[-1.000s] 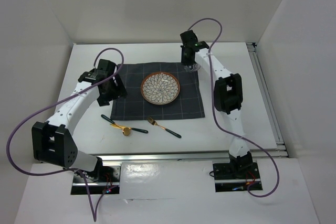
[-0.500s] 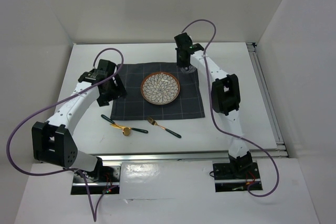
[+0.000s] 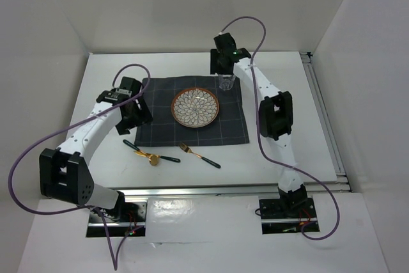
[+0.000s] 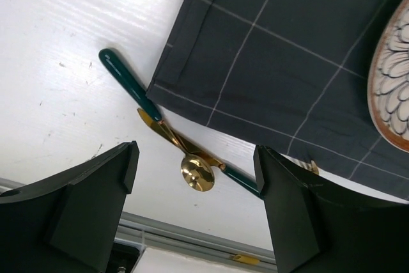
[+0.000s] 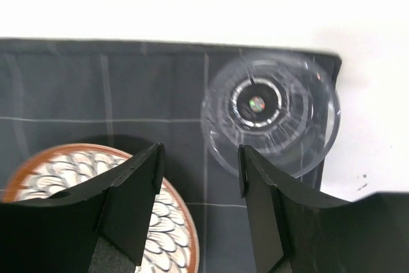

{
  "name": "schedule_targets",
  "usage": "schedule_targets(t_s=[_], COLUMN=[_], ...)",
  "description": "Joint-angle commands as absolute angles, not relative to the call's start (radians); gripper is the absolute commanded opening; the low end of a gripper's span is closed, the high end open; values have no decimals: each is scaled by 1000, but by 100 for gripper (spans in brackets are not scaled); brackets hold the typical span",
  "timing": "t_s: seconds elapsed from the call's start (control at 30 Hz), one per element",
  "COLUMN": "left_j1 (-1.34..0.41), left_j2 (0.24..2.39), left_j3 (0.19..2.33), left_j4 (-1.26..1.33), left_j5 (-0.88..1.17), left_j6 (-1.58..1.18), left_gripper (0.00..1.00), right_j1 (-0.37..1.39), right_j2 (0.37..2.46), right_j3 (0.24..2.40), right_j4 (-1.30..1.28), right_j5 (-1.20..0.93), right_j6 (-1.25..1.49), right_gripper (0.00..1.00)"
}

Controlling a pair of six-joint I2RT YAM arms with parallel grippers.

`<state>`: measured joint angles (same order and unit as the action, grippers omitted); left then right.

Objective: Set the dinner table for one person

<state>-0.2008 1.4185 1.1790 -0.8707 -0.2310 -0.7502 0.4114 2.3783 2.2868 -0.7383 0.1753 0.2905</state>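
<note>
Table (image 3: 300,126), white and broad, spreads out under both arms. Dead centre on it lies the dark checked placemat (image 3: 230,126), with a patterned plate (image 3: 195,107) in the middle of the cloth. At the mat's one o'clock corner a clear glass (image 5: 270,113) stands upright. The right gripper (image 5: 199,151) hangs just above it, jaws spread with nothing between them, and the glass sits off toward two o'clock of the gap. The left gripper (image 4: 195,158) hovers by the mat's nine o'clock edge, jaws wide and empty too. Off the cloth at seven o'clock a spoon (image 4: 197,172) and a knife (image 4: 128,81) lie crossed. The fork (image 3: 198,156) rests at six o'clock, apart from them.
</note>
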Motion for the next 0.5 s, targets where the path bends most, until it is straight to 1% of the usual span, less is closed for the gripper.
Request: schedule_targets(t_s=[0.0, 0.1, 0.2, 0.27, 0.3, 0.33, 0.43, 0.47], left_j1=[-204, -184, -126, -94, -94, -81, -60, -60], left_j2=[1410, 1419, 1419, 1419, 1419, 1428, 1463, 1474], left_j3=[1151, 1120, 1074, 1033, 1013, 971, 928, 919], left_j4=[-896, -908, -908, -922, -922, -898, -830, -812], left_j5=[-271, -293, -250, -229, -216, -174, -146, -131], left_j6=[-796, -851, -885, -937, -954, -963, -997, -997], left_gripper=[91, 91, 91, 91, 91, 87, 80, 76], right_j1=[405, 405, 405, 405, 405, 405, 405, 405], right_j2=[2373, 2326, 2248, 2160, 2128, 2099, 2002, 1984], right_j3=[2379, 2388, 2372, 2300, 2266, 2193, 2102, 2053], right_j4=[-703, -703, -693, -666, -637, -624, -592, -592], right_j5=[158, 158, 179, 189, 189, 189, 178, 167], right_j6=[275, 264, 255, 255, 255, 255, 255, 255], right_gripper=[61, 63, 73, 78, 78, 80, 80, 80])
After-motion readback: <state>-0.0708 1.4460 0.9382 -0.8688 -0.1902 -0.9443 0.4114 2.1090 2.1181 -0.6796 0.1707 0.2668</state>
